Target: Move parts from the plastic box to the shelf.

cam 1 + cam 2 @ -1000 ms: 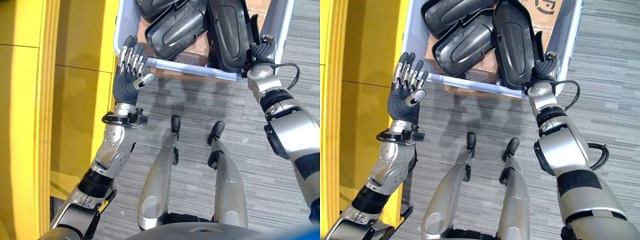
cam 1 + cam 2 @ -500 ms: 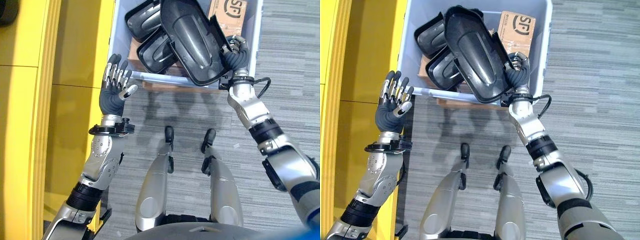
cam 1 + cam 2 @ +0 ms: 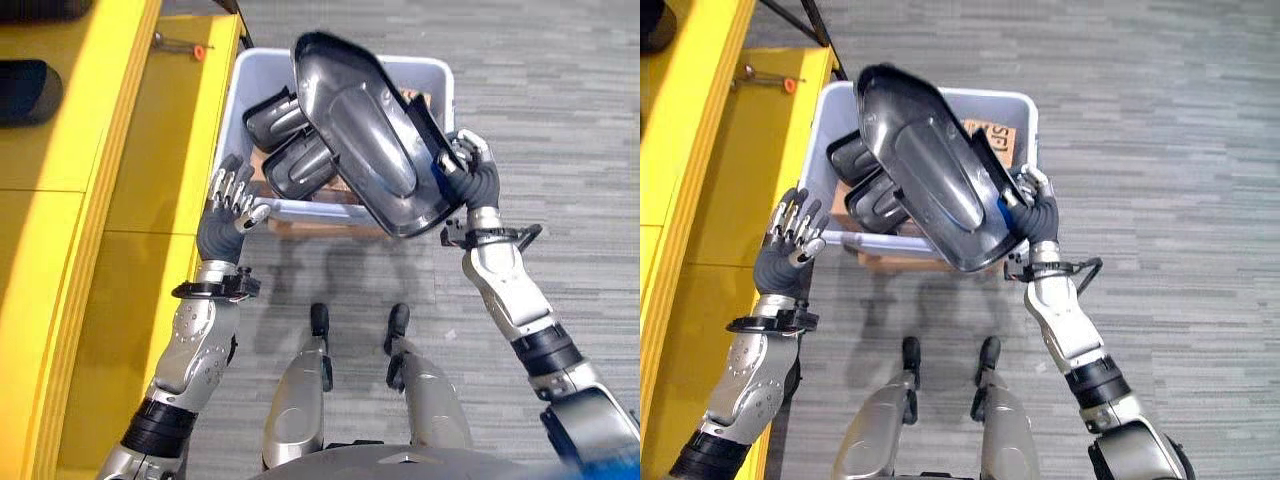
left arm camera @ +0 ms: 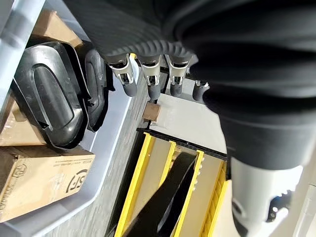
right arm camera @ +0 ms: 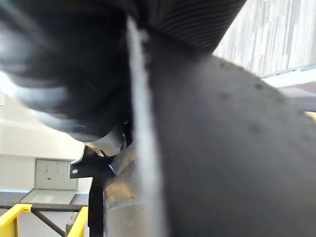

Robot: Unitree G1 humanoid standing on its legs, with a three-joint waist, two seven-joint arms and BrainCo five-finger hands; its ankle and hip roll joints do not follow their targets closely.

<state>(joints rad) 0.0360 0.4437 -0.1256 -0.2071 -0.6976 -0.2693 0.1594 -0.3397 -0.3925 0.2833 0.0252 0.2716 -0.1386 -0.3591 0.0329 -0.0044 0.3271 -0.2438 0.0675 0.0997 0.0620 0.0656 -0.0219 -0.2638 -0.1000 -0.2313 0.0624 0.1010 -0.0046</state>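
Observation:
My right hand is shut on the edge of a large dark grey moulded part, held lifted and tilted above the pale plastic box. The same part covers much of the box's middle. Two more dark parts lie inside the box on brown cardboard. My left hand is open with straight fingers, raised beside the box's near left corner and holding nothing. The yellow shelf runs along the left.
Grey striped carpet spreads to the right of the box. A small tool with an orange tip lies on the shelf top near the box. A dark object sits on the shelf at far left.
The view has shifted, so the box now sits lower and further off. My right hand has raised the large dark part higher out of the box. The left hand stays open.

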